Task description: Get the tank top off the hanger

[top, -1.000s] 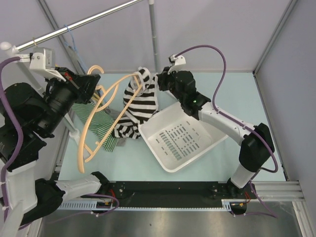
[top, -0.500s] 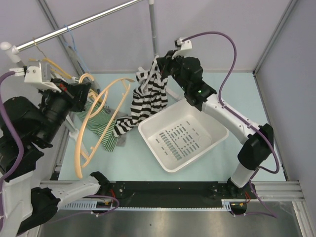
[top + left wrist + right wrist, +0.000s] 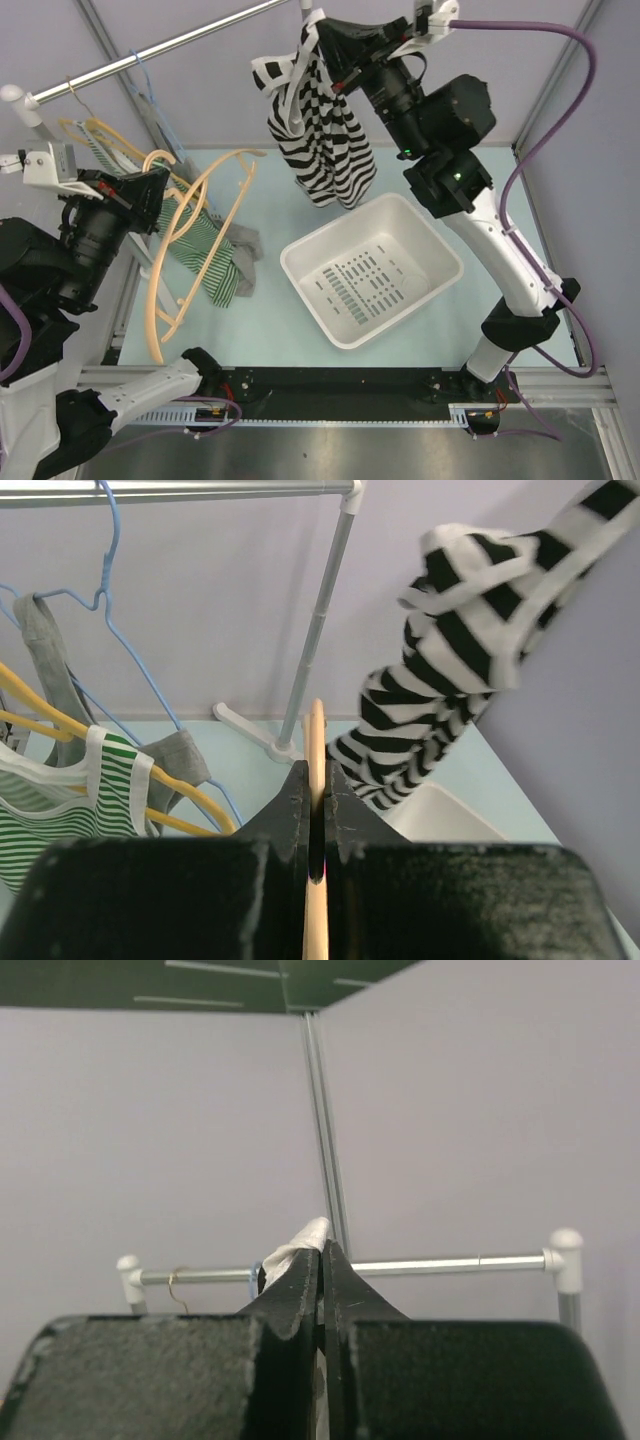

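Job: take the tank top (image 3: 320,140) off the hanger (image 3: 315,735).
Done so far: I think the big part is done. The striped tank top hangs free in the air, and no part of it touches the hanger.
Left to do: I guess the tank top only needs to be put down. The white bin (image 3: 312,262) sits open close by, so that may be the spot.
Right hand (image 3: 322,1260): clenched tight on a white edge of the tank top, held up high.
Left hand (image 3: 316,780): clenched tight on the thin bar of the peach hanger.
Where the tank top is: seen from above, it is at 12 o'clock from the bin. It dangles down from the right hand, over the bench (image 3: 540,200).
Tank top and left hand: well apart. The tank top is at about 2 o'clock from the left hand.
Hanger: at 9 o'clock from the bin, bare.
Also here: a green striped top (image 3: 205,255) hangs on a yellow hanger just beside the peach hanger.
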Action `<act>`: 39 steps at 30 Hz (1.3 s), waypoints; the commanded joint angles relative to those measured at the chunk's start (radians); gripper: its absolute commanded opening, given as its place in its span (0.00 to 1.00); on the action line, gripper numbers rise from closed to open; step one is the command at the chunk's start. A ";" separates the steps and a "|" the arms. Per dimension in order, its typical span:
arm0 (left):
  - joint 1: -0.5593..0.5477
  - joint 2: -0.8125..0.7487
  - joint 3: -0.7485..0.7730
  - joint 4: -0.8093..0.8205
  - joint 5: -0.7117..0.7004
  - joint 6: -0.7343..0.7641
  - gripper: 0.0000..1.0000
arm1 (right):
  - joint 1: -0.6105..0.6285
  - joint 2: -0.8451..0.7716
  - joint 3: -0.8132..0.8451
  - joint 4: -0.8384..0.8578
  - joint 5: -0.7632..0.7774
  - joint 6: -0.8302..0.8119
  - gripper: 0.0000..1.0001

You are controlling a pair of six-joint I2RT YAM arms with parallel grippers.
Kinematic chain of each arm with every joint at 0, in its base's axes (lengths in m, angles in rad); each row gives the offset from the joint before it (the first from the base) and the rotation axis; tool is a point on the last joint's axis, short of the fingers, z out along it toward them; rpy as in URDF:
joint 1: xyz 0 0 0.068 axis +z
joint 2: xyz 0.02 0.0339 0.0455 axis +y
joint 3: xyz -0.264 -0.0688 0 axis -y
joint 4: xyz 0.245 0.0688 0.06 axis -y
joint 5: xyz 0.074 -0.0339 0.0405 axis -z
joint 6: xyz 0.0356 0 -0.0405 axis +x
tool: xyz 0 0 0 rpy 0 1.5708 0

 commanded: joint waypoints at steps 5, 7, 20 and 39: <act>0.000 0.005 -0.040 0.091 0.018 0.023 0.00 | 0.013 -0.076 0.142 0.002 -0.052 -0.038 0.00; 0.000 0.005 -0.051 0.097 0.026 0.022 0.00 | 0.016 -0.103 0.124 -0.016 -0.052 -0.041 0.00; 0.000 0.028 -0.040 0.125 0.057 -0.011 0.00 | 0.015 -0.600 -0.879 0.119 0.116 0.028 0.00; 0.002 0.274 0.020 0.238 -0.120 -0.103 0.00 | 0.194 -0.688 -1.044 -0.752 0.435 0.231 0.62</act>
